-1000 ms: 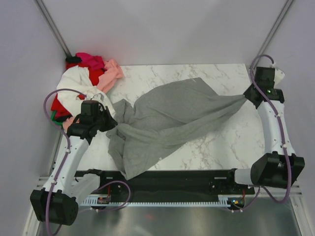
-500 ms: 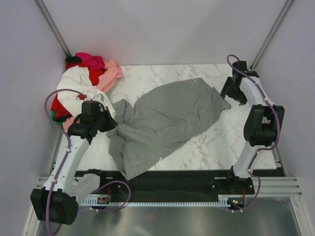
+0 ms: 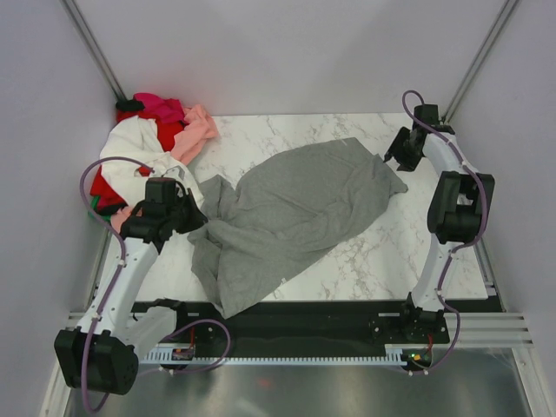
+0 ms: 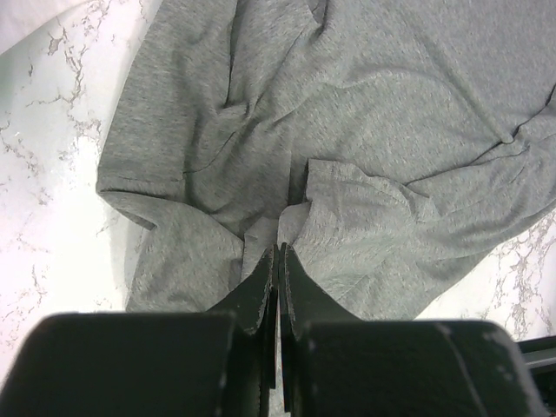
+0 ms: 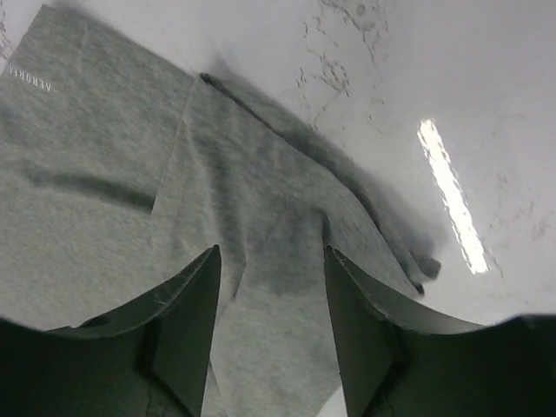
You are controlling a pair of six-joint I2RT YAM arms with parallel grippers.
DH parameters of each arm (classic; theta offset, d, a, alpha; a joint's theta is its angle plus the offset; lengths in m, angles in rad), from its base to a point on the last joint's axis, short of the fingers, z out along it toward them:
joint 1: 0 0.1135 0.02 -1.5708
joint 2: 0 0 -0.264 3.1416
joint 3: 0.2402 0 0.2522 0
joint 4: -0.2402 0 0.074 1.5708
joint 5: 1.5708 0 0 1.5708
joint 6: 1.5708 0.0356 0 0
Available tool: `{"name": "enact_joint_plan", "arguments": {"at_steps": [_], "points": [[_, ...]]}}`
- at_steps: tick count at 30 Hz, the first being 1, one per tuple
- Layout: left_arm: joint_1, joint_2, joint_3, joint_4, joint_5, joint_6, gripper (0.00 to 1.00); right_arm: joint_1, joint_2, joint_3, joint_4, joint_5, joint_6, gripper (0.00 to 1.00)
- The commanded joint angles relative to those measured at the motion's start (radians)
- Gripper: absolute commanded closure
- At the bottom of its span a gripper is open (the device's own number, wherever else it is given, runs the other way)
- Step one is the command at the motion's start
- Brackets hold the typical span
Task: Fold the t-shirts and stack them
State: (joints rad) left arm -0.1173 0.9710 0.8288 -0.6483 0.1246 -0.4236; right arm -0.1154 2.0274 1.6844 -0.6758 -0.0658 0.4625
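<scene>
A plain grey t-shirt [image 3: 295, 208] lies crumpled across the middle of the marble table [image 3: 408, 252]. My left gripper [image 3: 196, 219] is shut on a bunched fold at the shirt's left side; in the left wrist view its jaws [image 4: 278, 254] meet on the grey cloth [image 4: 347, 130]. At the far right my right gripper [image 3: 391, 158] hangs open just over the shirt's right corner. Its fingers [image 5: 195, 304] stand apart above the grey cloth [image 5: 261, 217] and hold nothing. A small white logo [image 5: 30, 78] shows on the shirt.
More t-shirts lie heaped at the back left corner: a white one [image 3: 130, 143], a red one [image 3: 167, 132], a magenta one [image 3: 162, 106] and a pink one [image 3: 200, 129]. Slanted frame poles [image 3: 95, 52] stand at both back corners.
My right gripper has opened and let go of the shirt's stretched right end, and that arm has moved down and inward. The cloth has settled on the table. The left arm has not moved.
</scene>
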Motion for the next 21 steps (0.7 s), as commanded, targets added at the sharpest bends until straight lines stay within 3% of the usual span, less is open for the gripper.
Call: {"name": "enact_joint_plan", "arguments": {"at_steps": [1, 14, 21], "points": [[0.004, 0.008, 0.004, 0.035, -0.010, 0.040, 0.98, -0.004, 0.094, 0.116, 0.036, -0.035, 0.031, 0.43], [0.004, 0.023, 0.004, 0.035, -0.006, 0.042, 0.98, -0.003, 0.310, 0.288, 0.021, 0.031, 0.034, 0.53], [0.004, 0.026, 0.004, 0.035, -0.011, 0.042, 0.98, -0.001, 0.300, 0.227, 0.024, 0.060, 0.031, 0.64]]}}
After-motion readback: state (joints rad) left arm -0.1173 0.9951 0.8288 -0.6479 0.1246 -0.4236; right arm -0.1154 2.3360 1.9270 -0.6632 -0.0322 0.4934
